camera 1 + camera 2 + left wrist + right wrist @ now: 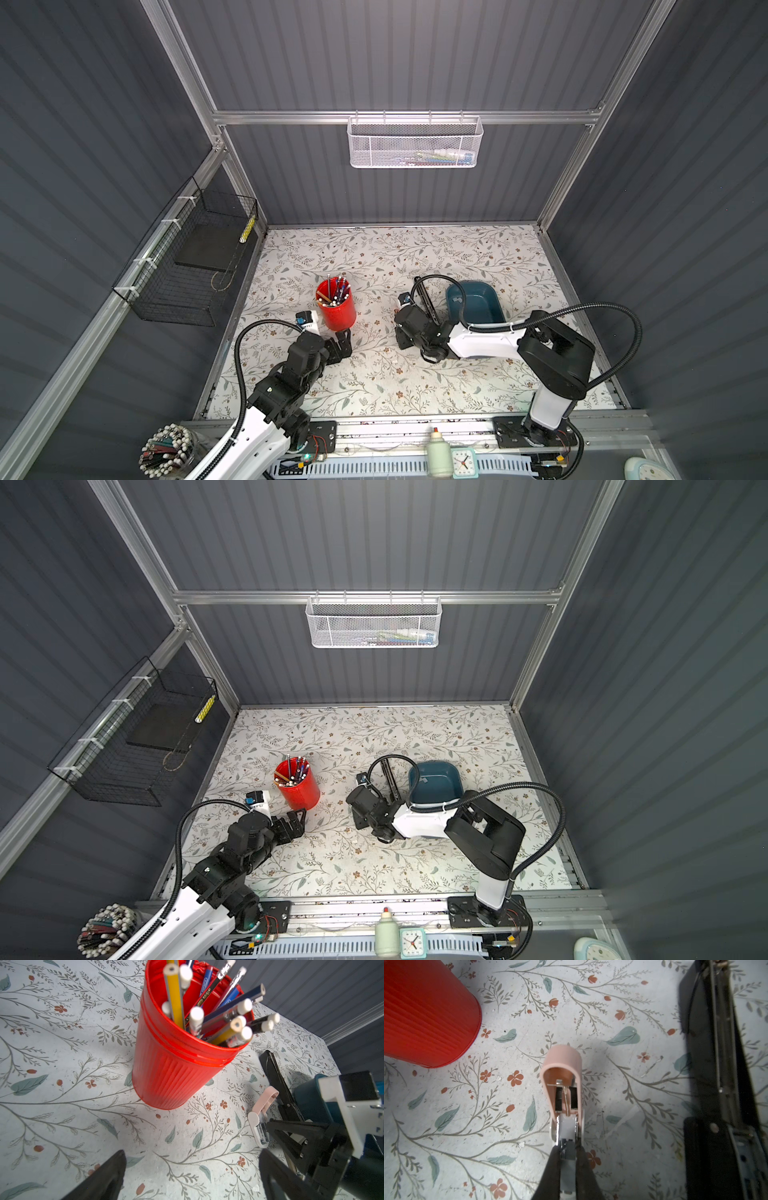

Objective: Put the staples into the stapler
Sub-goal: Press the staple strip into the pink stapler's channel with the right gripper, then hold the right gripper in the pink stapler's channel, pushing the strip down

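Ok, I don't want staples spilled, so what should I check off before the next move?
1. Right claw shut on the pink stapler at its metal end: ok.
2. Pink stapler's lid swung open, spring channel exposed: ok.
3. Left claw open and empty, beside the red cup: ok.
4. Staples located: cannot tell; a small grey piece lies in the blue tray, too small to identify.
5. Black stapler lies open beside the tray, apart from the pink one: ok.
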You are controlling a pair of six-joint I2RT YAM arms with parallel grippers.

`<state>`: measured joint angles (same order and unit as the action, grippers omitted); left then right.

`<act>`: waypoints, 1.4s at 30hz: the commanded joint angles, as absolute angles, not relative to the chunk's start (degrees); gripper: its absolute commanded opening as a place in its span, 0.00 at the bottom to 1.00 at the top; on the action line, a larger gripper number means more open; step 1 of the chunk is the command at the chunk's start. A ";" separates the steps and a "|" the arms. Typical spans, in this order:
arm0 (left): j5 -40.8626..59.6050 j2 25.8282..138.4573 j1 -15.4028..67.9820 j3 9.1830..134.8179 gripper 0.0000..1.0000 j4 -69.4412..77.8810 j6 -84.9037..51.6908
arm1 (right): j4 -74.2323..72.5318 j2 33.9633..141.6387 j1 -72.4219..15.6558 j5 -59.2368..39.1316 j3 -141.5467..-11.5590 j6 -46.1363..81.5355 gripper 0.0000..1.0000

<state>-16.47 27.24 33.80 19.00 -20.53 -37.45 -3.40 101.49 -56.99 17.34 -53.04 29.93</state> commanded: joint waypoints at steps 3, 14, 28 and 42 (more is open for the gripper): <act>-16.99 27.14 33.93 20.11 1.00 -20.79 -36.31 | -4.17 100.40 -57.04 17.62 -52.67 29.44 0.05; -17.02 27.23 33.93 20.04 1.00 -20.74 -36.34 | -5.56 98.51 -57.17 17.63 -51.39 28.83 0.07; -17.04 27.19 33.93 20.09 1.00 -20.72 -36.30 | -4.92 101.11 -57.22 16.53 -53.39 29.03 0.06; -16.99 27.31 33.93 20.13 1.00 -20.70 -36.30 | -4.57 102.30 -57.19 16.55 -54.27 29.02 0.06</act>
